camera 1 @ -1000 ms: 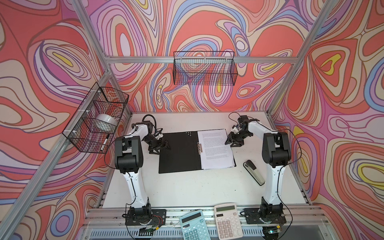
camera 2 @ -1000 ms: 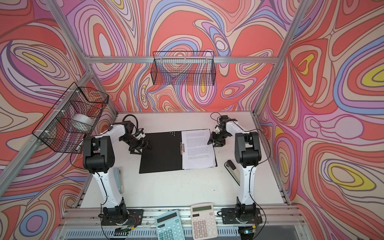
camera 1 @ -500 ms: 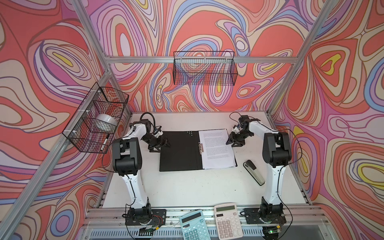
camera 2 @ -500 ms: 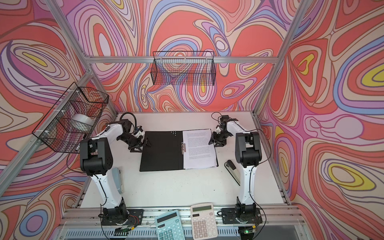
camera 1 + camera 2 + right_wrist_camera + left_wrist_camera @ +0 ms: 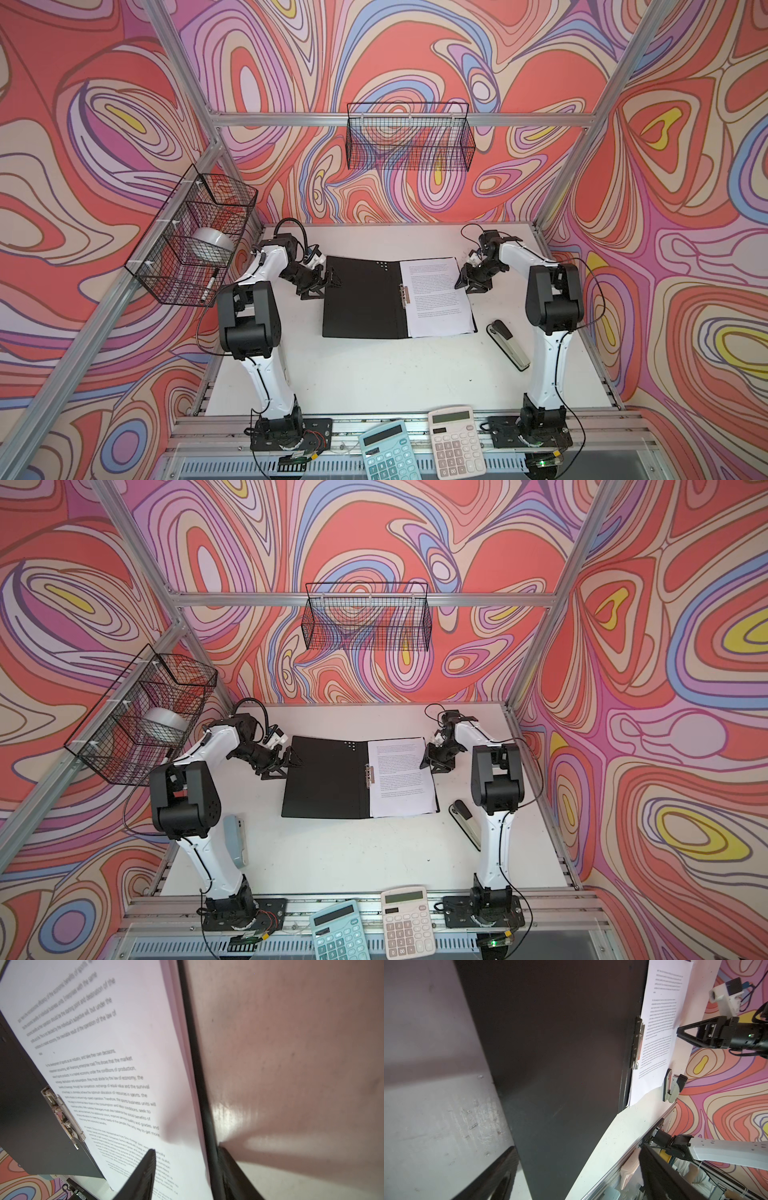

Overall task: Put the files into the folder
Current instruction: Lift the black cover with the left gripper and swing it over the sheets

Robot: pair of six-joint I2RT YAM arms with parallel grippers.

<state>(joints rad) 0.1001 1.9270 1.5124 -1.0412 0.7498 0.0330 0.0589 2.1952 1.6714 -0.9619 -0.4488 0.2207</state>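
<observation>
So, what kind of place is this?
Probably a robot test cell dressed as an office desk: two arms mounted at a white table, an aluminium frame with patterned walls, and a stapler and calculators.

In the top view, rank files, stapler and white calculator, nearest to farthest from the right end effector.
1. files: at the right end effector, mid-table.
2. stapler: right side, toward the front.
3. white calculator: front rail, centre.
</observation>
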